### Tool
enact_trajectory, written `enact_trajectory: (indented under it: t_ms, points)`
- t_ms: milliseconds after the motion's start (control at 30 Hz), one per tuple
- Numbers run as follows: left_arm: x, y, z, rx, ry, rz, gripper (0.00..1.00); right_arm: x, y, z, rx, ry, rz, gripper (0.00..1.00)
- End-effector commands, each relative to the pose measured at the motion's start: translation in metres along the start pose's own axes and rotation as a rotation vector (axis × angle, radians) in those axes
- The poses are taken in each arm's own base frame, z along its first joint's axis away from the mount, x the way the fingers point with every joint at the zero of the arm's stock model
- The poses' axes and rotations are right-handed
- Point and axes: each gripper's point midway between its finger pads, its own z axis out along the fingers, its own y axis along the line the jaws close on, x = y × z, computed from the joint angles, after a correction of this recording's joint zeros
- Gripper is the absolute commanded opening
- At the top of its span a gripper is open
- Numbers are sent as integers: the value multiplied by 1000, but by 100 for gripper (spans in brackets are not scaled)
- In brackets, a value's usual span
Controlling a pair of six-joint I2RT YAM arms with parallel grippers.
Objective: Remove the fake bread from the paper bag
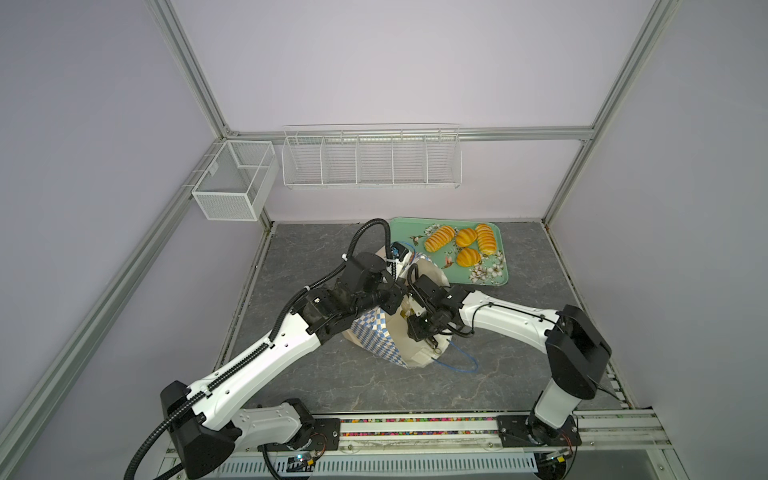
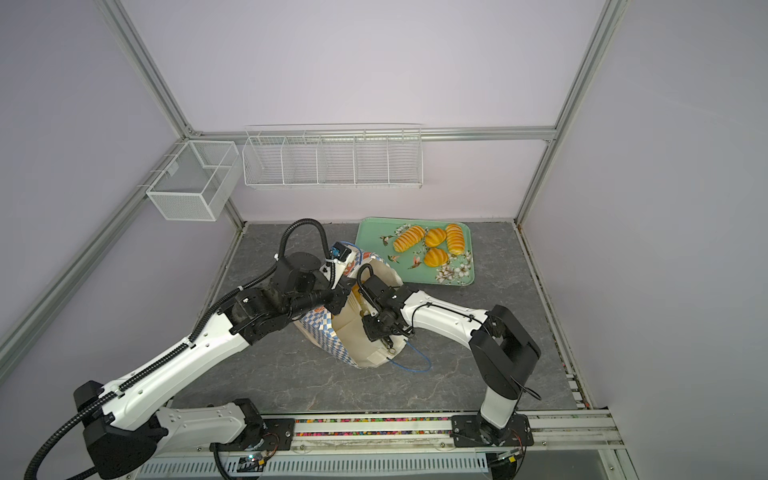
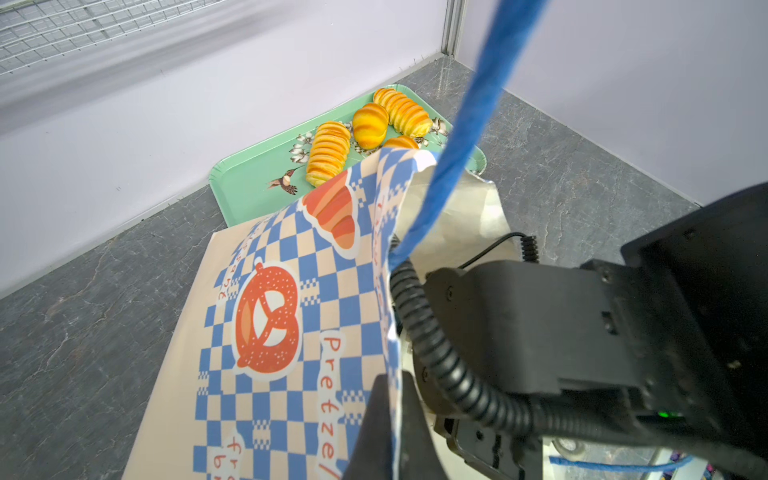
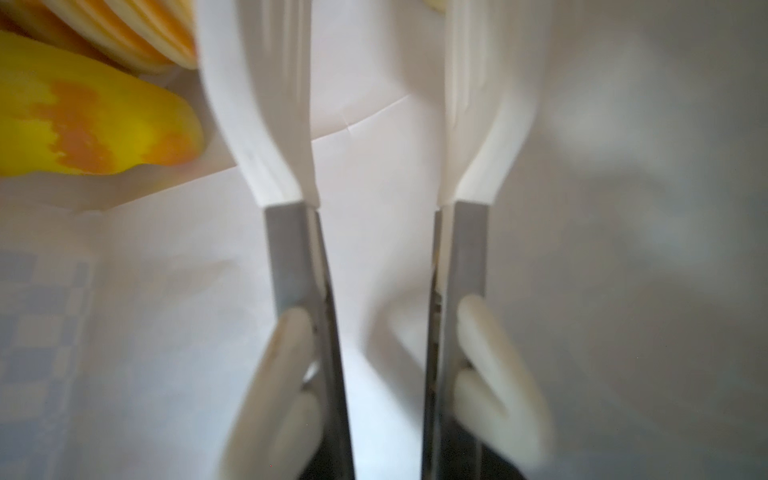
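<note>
The paper bag (image 1: 374,338) (image 2: 322,332) lies tilted on the table with its mouth facing the right arm. My left gripper (image 3: 392,384) (image 1: 397,291) is shut on the bag's checkered rim (image 3: 386,316). My right gripper (image 4: 386,332) (image 1: 420,328) reaches into the mouth, holding metal tongs (image 4: 291,257). The tongs' white tips (image 4: 266,124) stand apart with nothing between them. Inside the bag, a smooth fake bread (image 4: 83,124) and a ribbed one (image 4: 124,29) lie beside the tips. Several more fake breads (image 1: 439,238) (image 2: 409,238) (image 3: 330,151) sit on the green tray (image 1: 405,232).
A blue cord handle (image 1: 461,365) trails from the bag onto the table, and another (image 3: 465,124) runs close past the left wrist camera. White wire baskets (image 1: 370,160) hang on the back wall and a mesh box on the left wall. The tray stands close behind the bag.
</note>
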Motion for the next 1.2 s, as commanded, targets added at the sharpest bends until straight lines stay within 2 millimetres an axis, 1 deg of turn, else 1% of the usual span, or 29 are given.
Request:
enact_trajectory:
  t_ms: [0,100,233,300,567,700,767,833,933,1033,1167]
  points:
    - [-29,-23,-11,92,-83,39,0,-15,-6,6,59,-23,-11,42]
    - [-28,-25,-9,100,-79,41,0,-15,-13,9,103,-10,-16,43]
    - [-26,-25,-8,101,-75,41,0,-17,-20,3,143,-34,-19,43]
    - [-27,-26,-8,107,-79,37,0,-19,-23,4,161,-33,-25,44]
    - [-31,-29,-12,121,-88,32,0,-19,-29,19,206,24,-60,45]
    - [-33,-28,-14,115,-84,31,0,-17,-32,27,221,61,-86,43]
    - [-32,-29,-12,116,-82,33,0,-14,-34,29,230,84,-105,39]
    - [-29,-28,-9,112,-74,40,0,-10,-36,28,237,100,-125,29]
    - [-23,-28,-2,106,-54,52,0,-9,-36,19,238,88,-143,18]
    - [-17,-26,2,96,-47,55,0,-9,-34,5,232,62,-148,12]
    - [-12,-23,3,78,-36,65,0,-1,-31,-14,200,24,-132,8]
